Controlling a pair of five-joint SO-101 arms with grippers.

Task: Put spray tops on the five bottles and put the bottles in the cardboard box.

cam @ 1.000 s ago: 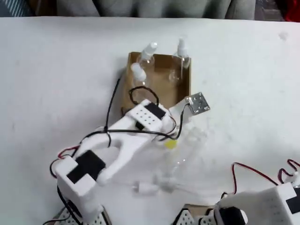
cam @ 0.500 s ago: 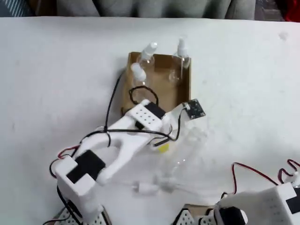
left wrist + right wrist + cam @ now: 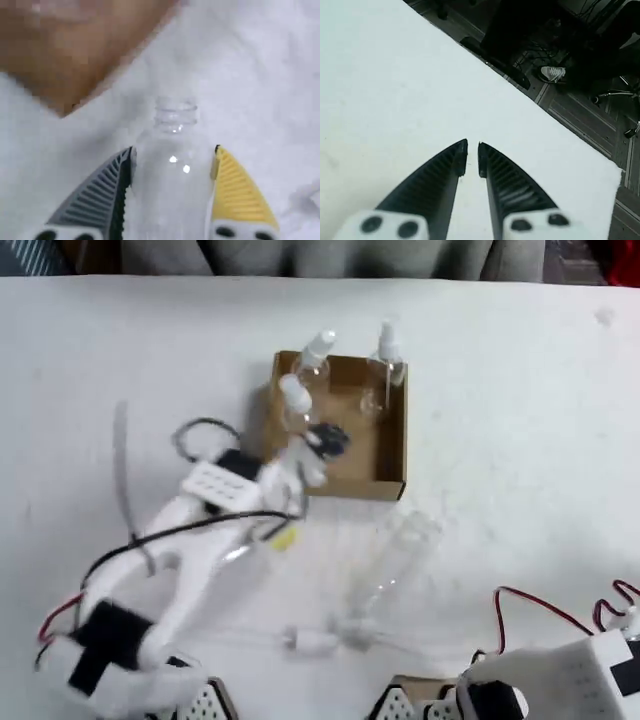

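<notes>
Currently the left pincer [image 3: 172, 150] is clamped on an uncapped clear bottle [image 3: 172, 180], neck bare, just beside the cardboard box [image 3: 401, 440]. Three spray-topped bottles [image 3: 297, 398] stand inside the box. A second uncapped bottle [image 3: 395, 558] and a loose spray top [image 3: 316, 642] lie on the surface [image 3: 520, 390] near the box. Right pincer [image 3: 472, 154] is closed, nothing in it.

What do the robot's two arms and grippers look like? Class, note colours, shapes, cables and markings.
The left arm and right arm are white blocky plastic with black panels; black cables and red wires run along them. The left gripper has one grey and one yellow ribbed, tapered finger; the right gripper has two black ones.
</notes>
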